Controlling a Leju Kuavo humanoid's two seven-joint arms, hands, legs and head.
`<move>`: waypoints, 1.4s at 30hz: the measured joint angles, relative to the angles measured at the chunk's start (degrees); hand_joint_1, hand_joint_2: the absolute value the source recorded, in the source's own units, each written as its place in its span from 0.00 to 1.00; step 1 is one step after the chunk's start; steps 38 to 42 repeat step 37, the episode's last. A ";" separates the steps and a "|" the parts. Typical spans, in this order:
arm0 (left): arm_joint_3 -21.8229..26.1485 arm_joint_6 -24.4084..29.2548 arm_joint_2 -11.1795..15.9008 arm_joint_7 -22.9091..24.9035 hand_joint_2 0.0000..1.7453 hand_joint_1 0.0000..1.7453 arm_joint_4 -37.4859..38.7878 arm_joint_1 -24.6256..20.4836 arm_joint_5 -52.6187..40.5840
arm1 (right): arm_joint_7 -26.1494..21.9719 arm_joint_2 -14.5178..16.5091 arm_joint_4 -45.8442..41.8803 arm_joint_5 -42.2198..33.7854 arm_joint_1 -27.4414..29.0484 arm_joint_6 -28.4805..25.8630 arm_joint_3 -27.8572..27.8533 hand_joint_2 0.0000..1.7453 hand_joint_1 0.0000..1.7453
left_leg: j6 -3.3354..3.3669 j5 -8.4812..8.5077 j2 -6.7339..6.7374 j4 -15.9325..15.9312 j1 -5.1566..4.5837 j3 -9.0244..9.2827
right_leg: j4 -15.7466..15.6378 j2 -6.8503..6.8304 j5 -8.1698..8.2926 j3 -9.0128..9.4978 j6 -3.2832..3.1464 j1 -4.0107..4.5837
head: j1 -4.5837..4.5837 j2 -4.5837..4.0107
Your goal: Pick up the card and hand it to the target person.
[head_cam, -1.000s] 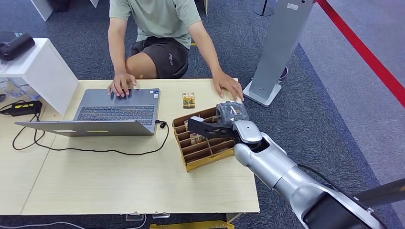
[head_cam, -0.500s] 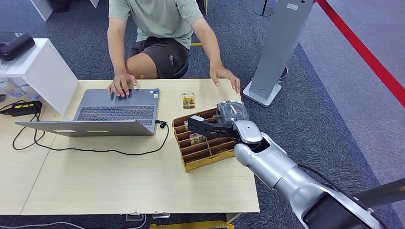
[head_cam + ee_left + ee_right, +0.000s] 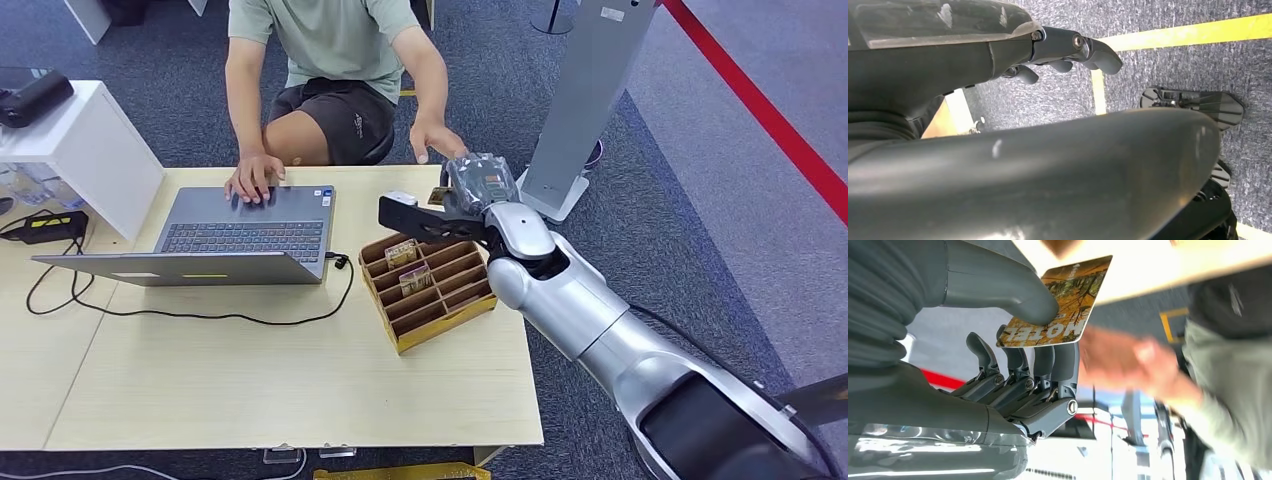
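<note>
Above the far right part of the table (image 3: 250, 390), the right hand (image 3: 440, 215) is raised over a wooden divided tray (image 3: 445, 325), its dark fingers reaching toward the seated person. The card (image 3: 1065, 302), printed with an autumn scene and the word HOTEL, is pinched between the thick grey thumb (image 3: 998, 290) and the darker fingers (image 3: 1048, 360) in the right wrist view; its middle lies under the thumb tip. In the head view the card (image 3: 437, 196) shows as no more than a small sliver beside the wrist. The person's hand (image 3: 432, 138) hangs just beyond the card, apart from it; in the right wrist view that hand (image 3: 1128, 362) is blurred. The person is cut off at the shoulders by the frame's top edge, and the other hand (image 3: 252, 178) rests on the laptop (image 3: 240, 232). Two more cards (image 3: 408, 268) stand in the tray's slots; their print is too small to read. The left hand (image 3: 1068, 50) hangs over grey carpet with a yellow line, fingers slightly curled, holding nothing; much of it is hidden behind the dark cover. A black cable (image 3: 200, 316) loops across the tabletop.
</note>
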 joint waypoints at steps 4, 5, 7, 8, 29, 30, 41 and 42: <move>-0.13 0.00 0.00 0.00 0.00 0.00 0.00 -0.03 -0.09 | -1.82 0.64 0.62 0.82 -2.72 -2.96 0.01 1.00 0.82 | 0.00 0.00 -0.01 0.00 0.00 -0.02 | 0.00 0.00 0.00 -0.01 0.00 0.00 | 0.02 0.00; -0.22 0.00 0.00 0.00 0.00 0.00 0.00 -0.04 -0.08 | -2.37 0.92 1.08 1.23 -3.19 -3.85 0.04 1.00 0.82 | 0.00 0.00 -0.01 0.00 0.00 -0.02 | 0.00 0.00 0.00 -0.01 0.00 0.00 | 0.02 0.00; -0.47 0.00 -0.01 -0.01 0.00 0.00 0.00 -0.08 0.01 | -3.50 1.57 2.32 2.05 -3.82 -5.53 0.14 1.00 0.82 | 0.00 0.00 0.00 0.00 0.00 -0.02 | 0.00 -0.01 -0.01 -0.01 0.00 0.00 | -0.01 0.00; -0.57 0.00 -0.02 -0.01 0.00 0.00 0.00 -0.08 0.08 | -4.01 1.91 3.08 2.34 -3.96 -6.30 0.21 1.00 0.82 | 0.00 0.00 -0.01 0.00 0.00 -0.03 | 0.00 -0.02 -0.01 -0.01 0.00 0.00 | -0.01 0.00; -1.27 -1.02 -0.04 -0.08 0.00 0.00 -0.01 -0.10 0.35 | -7.46 5.75 18.34 2.30 -2.17 -11.19 1.33 1.00 0.00 | 0.00 0.00 0.00 0.00 0.00 -0.04 | 0.00 0.00 0.00 -0.06 0.00 0.00 | -0.01 0.00; -1.34 -0.90 -0.04 -0.09 0.00 0.00 -0.01 -0.10 0.49 | -7.45 5.74 18.39 2.31 -2.16 -11.38 1.31 1.00 0.00 | 0.00 0.00 0.00 0.00 0.00 -0.03 | 0.00 0.00 0.00 -0.06 0.00 0.00 | -0.01 0.00; -1.45 -0.39 -0.04 -0.09 0.00 0.00 0.00 -0.06 1.57 | -6.97 4.84 15.35 1.34 -1.65 -13.27 -0.03 1.00 0.00 | 0.00 0.00 0.01 0.01 0.00 -0.02 | -0.01 0.01 0.00 -0.09 0.00 0.00 | -0.03 0.00; -1.45 -0.39 -0.04 -0.09 0.00 0.00 0.00 -0.06 1.57 | -6.97 4.84 15.35 1.34 -1.65 -13.27 -0.03 1.00 0.00 | 0.00 0.00 0.01 0.01 0.00 -0.02 | -0.01 0.01 0.00 -0.09 0.00 0.00 | -0.03 0.00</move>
